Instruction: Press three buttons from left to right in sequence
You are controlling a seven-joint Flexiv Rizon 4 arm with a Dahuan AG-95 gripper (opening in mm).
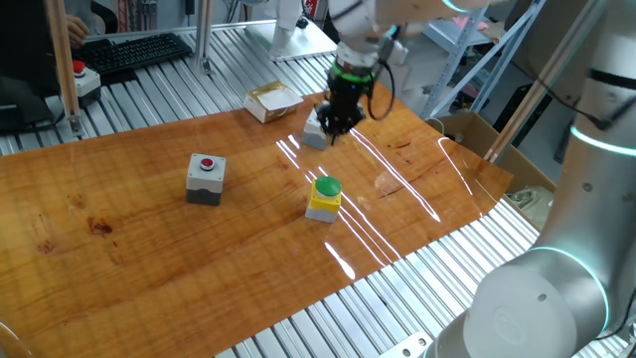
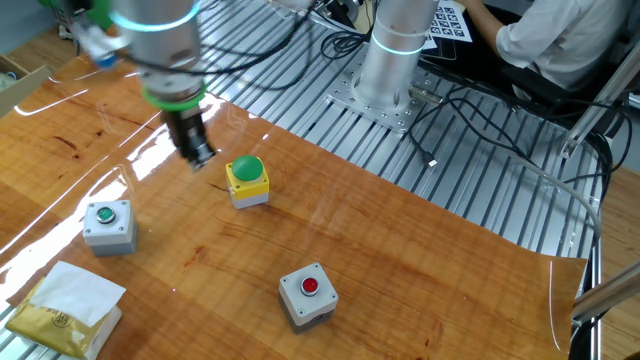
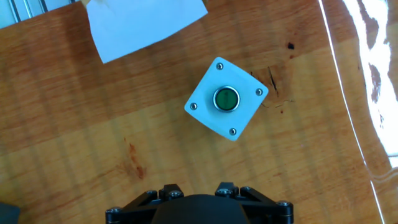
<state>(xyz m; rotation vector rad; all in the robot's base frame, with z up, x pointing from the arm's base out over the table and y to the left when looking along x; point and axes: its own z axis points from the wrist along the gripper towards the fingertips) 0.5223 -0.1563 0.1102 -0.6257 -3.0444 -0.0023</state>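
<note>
Buttons: three small boxes on the wooden surface (image 1: 149,268), well apart from one another, and I see none of them touched.
Red-button box: the grey box with red button (image 1: 206,178) sits near the middle of the surface in one fixed view, toward its left end; in the other fixed view it is nearest that camera (image 2: 306,294).
Yellow box: the yellow box with the green dome (image 1: 324,197) stands between the other two, closer to the near edge in one fixed view; the other fixed view shows it (image 2: 246,181) just beside the hanging tool.
Green-button box: the grey box with small green button (image 3: 226,98) fills the centre of the hand view, turned corner-on, four screws at its corners; in one fixed view it lies by the far edge (image 1: 314,131), partly behind the tool.
Jaws: I hold the gripper (image 1: 335,123) above the surface, close to the green-button box; the fingertips do not show clearly in any view, so I cannot tell whether they are wide or narrow.
Cardboard box: a flat tan cardboard box (image 1: 272,100) with white paper on it rests at the far edge, near the green-button box; the other fixed view shows it at a corner (image 2: 66,306).
Beyond the surface: a red mushroom button (image 1: 80,75) on a pale box sits on the metal slats off the far left corner.
</note>
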